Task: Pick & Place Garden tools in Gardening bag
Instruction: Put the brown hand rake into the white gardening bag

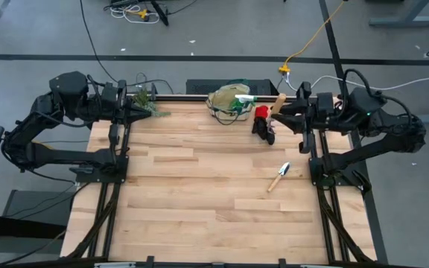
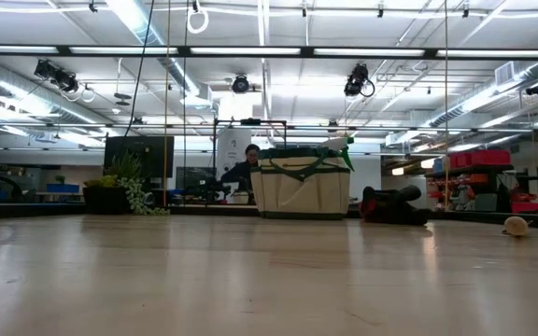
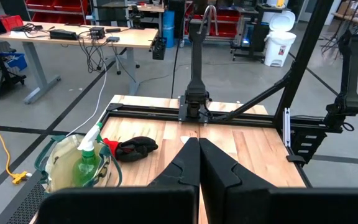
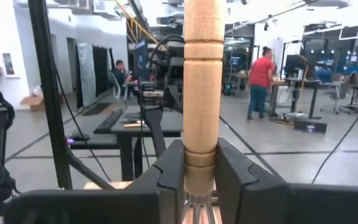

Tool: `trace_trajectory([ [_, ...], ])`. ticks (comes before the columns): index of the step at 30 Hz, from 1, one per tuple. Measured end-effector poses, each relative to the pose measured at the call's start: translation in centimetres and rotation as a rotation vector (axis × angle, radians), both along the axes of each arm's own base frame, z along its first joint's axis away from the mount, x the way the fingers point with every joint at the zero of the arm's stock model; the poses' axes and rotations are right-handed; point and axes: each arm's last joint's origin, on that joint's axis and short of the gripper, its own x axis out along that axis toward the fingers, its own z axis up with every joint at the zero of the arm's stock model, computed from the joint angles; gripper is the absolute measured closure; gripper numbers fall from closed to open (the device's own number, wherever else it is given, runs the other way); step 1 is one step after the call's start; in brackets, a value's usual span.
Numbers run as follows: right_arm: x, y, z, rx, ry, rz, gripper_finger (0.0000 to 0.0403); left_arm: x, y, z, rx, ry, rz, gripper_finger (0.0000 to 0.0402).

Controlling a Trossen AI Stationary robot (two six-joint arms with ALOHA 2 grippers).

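Note:
The beige gardening bag (image 1: 226,100) with green trim stands at the table's far edge, and a green translucent spray bottle (image 3: 87,163) sticks out of its top. The red-and-black glove (image 1: 263,123) lies on the table to the right of the bag. The trowel (image 1: 278,177) lies flat at mid-right. My right gripper (image 1: 289,109) is just right of the glove, shut on the wooden-handled hand rake (image 1: 277,105). My left gripper (image 1: 130,102) is shut and empty at the far left, beside the leafy plant (image 1: 147,102). My right gripper pinches the rake's wooden handle at its lower end (image 4: 201,163), just above the metal tines, between its two fingers. The fingers come level from the table's right and lie across the handle. The handle stands about upright, free end up; whether the tines touch the table is not shown.
The black rail frame (image 1: 199,95) runs along the table's far edge and down both sides. In the low view the bag (image 2: 302,187), the glove (image 2: 395,205) and the plant (image 2: 124,191) stand in a row at the far edge. People are in the room beyond the table.

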Motion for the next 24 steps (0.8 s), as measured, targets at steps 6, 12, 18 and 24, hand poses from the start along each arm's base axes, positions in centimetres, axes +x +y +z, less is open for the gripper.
trace_trajectory([
  [6,0.2,0.3,0.3,-0.005,-0.041,0.096,0.0347,0.0,0.0,0.0,0.0,0.0,0.0,0.0399],
  [12,0.6,0.6,0.9,0.002,-0.106,0.201,0.0347,0.0,0.0,0.1,0.002,-0.006,0.0,0.0399],
  [18,0.6,0.6,1.0,0.005,-0.119,0.203,0.0347,0.1,0.0,0.3,0.011,-0.033,0.0,0.0399],
  [24,0.7,0.6,1.1,0.026,-0.137,0.185,0.0347,0.1,0.0,0.8,0.027,-0.08,0.0,0.0399],
])
